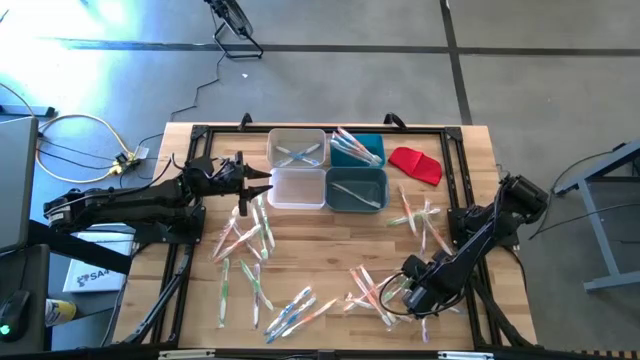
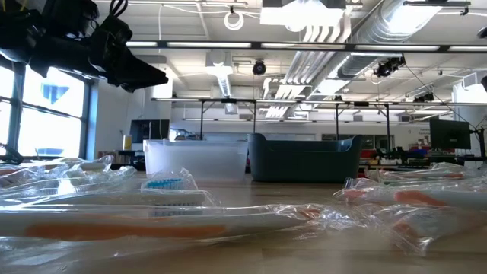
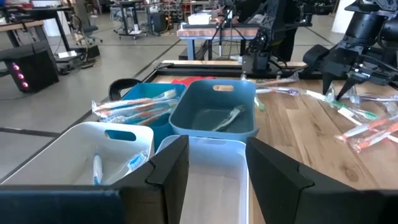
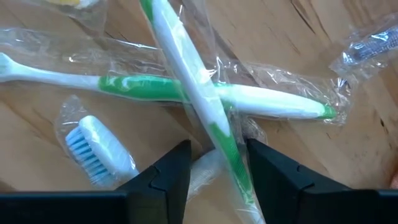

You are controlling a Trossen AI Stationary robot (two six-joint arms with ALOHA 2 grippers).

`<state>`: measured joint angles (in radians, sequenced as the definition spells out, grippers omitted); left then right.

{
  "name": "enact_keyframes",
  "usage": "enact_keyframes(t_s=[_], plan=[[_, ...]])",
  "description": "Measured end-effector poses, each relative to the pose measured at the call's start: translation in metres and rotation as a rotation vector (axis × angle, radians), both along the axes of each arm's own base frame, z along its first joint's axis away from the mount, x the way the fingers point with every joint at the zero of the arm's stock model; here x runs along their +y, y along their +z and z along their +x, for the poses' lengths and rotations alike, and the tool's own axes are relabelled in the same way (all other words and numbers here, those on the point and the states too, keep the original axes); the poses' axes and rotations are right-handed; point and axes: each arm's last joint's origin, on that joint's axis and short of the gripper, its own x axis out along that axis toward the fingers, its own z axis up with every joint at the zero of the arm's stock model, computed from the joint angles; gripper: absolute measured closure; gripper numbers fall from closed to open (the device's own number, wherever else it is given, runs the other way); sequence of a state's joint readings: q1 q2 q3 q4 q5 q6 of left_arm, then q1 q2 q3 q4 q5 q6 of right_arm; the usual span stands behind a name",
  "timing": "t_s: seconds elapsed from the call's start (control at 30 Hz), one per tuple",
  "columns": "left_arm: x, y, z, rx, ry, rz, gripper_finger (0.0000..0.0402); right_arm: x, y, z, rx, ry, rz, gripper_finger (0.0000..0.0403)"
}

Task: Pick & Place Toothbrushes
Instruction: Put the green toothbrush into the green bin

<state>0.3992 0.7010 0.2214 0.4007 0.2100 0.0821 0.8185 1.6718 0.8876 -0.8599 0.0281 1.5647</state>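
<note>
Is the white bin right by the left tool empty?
Yes, the white bin in front of the left tool shows only its bare floor.

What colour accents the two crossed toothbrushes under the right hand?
Green on white crossed toothbrushes; clearest in the right wrist view.

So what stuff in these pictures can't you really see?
- Low view: the toothbrushes up close are blurry, so colours and count are unclear.
- Right wrist view: the green toothbrush runs down between the right gripper fingers; contact can't be told.
- High view: the empty-looking white bin is partly covered by the left gripper.
</note>
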Motion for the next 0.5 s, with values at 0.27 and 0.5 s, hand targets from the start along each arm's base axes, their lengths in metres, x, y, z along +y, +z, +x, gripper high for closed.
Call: enact_keyframes(t_s=[0.27,0.5], plan=[[0.0001,0.0000,0.0000,0.000,0.003,0.000,0.0245,-0.0006,0.0002,0.0005,-0.019,0.005,-0.017,0.0294],[0.0001,0.0000,0.0000,0.000,0.003,0.000,0.0245,-0.0005,0.0004,0.0004,-0.016,0.018,-0.014,0.0337]])
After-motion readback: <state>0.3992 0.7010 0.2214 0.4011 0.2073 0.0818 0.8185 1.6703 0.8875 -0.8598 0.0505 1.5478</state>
